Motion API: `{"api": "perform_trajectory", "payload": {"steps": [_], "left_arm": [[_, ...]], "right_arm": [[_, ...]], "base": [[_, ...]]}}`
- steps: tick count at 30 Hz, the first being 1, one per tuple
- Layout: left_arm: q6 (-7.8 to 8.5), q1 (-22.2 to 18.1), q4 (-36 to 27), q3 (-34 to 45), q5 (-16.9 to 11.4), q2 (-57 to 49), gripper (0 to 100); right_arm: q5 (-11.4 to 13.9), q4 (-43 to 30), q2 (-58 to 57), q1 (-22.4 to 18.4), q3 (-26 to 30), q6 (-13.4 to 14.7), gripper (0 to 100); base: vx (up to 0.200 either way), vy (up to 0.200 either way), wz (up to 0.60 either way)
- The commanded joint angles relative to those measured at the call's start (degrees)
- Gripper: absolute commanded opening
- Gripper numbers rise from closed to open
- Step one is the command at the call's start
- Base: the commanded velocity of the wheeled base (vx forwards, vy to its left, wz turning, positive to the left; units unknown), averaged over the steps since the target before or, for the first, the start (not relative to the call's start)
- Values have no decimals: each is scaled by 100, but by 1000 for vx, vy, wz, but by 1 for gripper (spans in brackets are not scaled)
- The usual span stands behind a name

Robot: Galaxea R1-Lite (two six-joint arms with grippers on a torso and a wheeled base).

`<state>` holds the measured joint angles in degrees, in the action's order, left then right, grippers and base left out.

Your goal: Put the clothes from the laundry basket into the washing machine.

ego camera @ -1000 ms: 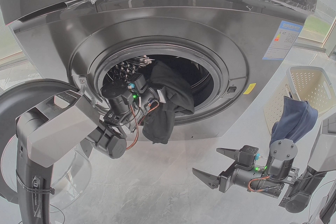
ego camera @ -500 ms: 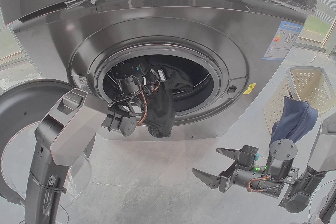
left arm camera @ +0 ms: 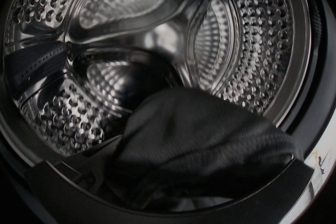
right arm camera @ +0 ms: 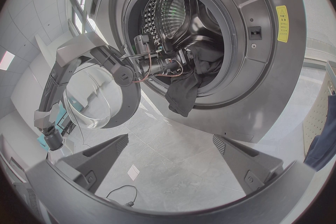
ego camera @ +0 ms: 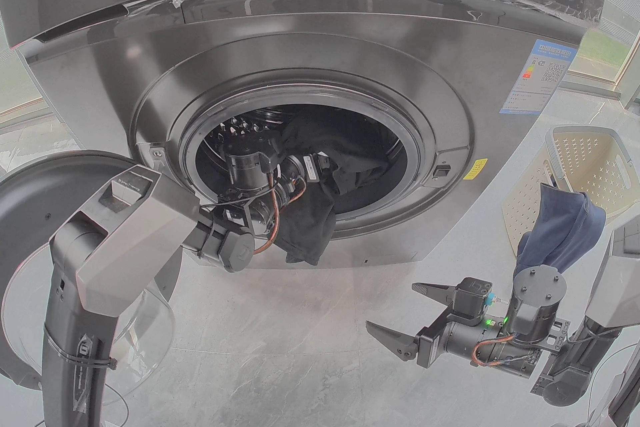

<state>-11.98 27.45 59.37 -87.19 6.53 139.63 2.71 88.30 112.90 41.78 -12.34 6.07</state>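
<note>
Inside the round opening (ego camera: 421,138) of the dark grey front-loading washing machine (ego camera: 433,58), left gripper (ego camera: 323,163) is wide open at a black cloth garment (ego camera: 307,228), fingers mostly buried in it; part of the garment is bunched in the opening, the rest hangs over its lower rim. Below and right of the opening, right gripper (ego camera: 391,307) hangs with fingers spread wide, holding nothing. Further right of the opening: cream perforated plastic laundry basket (ego camera: 587,168), dark blue garment (ego camera: 563,228) draped over its rim.
</note>
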Motion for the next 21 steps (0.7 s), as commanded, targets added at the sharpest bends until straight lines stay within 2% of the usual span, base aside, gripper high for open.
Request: {"api": "perform_trajectory", "payload": {"steps": [1,8,9,14,16,21], "left_arm": [[-32,208,-417,606,-38,-481,100],[65,129,-786,431,-21,-138,100],[65,111,-848,369,-29,-94,0],[65,41,-909,-79,-38,152,0],[21,50,-909,-686,-29,407,0],[-120,6,-901,-2074,217,908,0]], "right_arm": [[2,3,13,6,-6,-1,100],[11,3,13,6,-14,-1,100],[11,3,4,6,-14,-1,100],[11,3,13,6,-23,-1,100],[11,3,13,6,-50,-1,100],[11,3,13,6,-58,-1,100]], "base": [[0,0,0],[0,0,0],[0,0,0],[0,0,0],[0,0,0],[0,0,0]]}}
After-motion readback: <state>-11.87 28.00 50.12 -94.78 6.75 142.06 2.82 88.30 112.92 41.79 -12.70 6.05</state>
